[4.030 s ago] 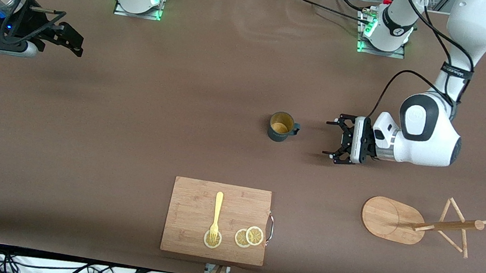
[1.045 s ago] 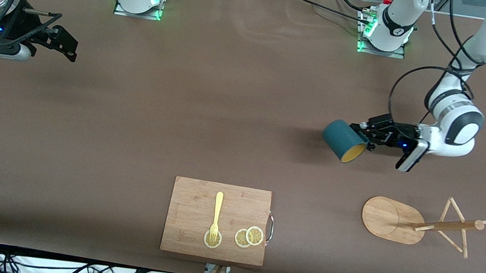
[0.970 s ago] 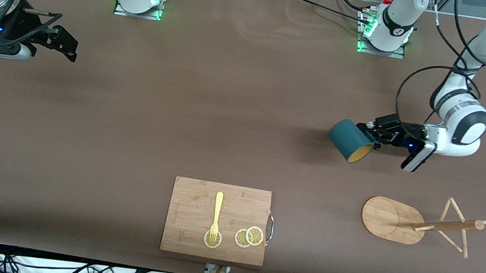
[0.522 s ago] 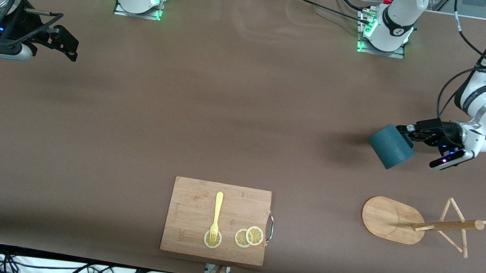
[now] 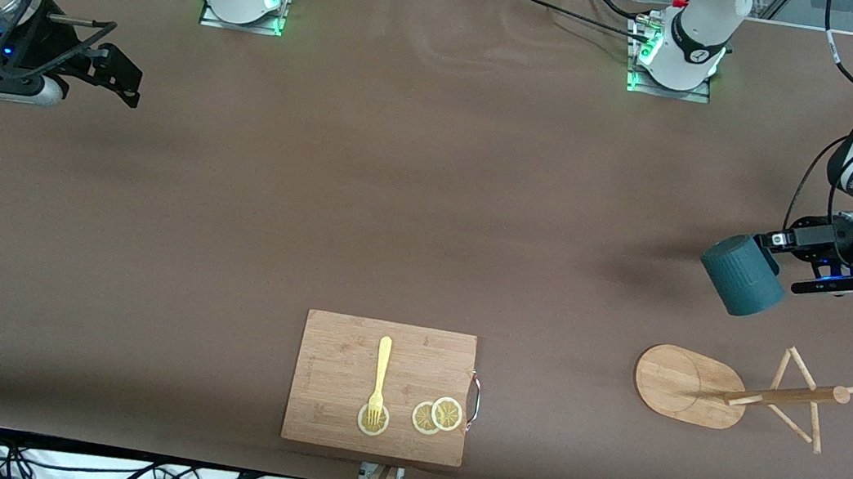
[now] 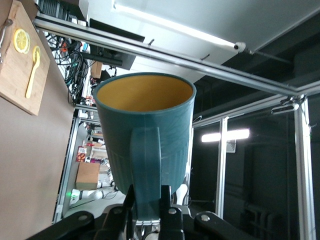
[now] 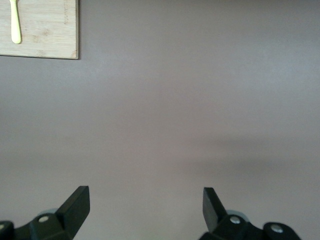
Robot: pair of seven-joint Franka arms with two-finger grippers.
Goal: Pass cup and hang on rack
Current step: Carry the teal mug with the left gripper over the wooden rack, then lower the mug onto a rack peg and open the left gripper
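Progress looks to be past the halfway mark, judging from how things lie. Nearest the front camera, the rectangular bamboo cutting board (image 5: 380,387) carries a pale yellow plastic fork (image 5: 379,378) and round lemon slices (image 5: 436,416); none of it belongs to the job. Just a little farther from the camera, toward the left arm's end of the brown table (image 5: 316,200), stands the light wooden mug tree with an oval base, the rack (image 5: 736,393), its pole and thin pegs bare, so the hanging is not yet done.

Over the table, up in the air above the stretch between the rack and the left arm's base, the left claw (image 5: 773,245) pinches the handle of the small dark teal ribbed cup (image 5: 742,275). The left wrist view shows the fingers (image 6: 167,212) pressed onto that handle, with the cup's (image 6: 145,132) yellowish-tan inside facing away from the claw. The pick-up is therefore finished (whether any hand-over counts as done cannot be read from this moment); what remains, as I judge it, is carrying the cup to a peg, threading the handle on, and letting go.

Farthest off, the right claw (image 5: 115,71) waits over the right arm's end of the table, its fingers (image 7: 77,202) spread wide and holding nothing.

No brand, label or writing can be read anywhere.
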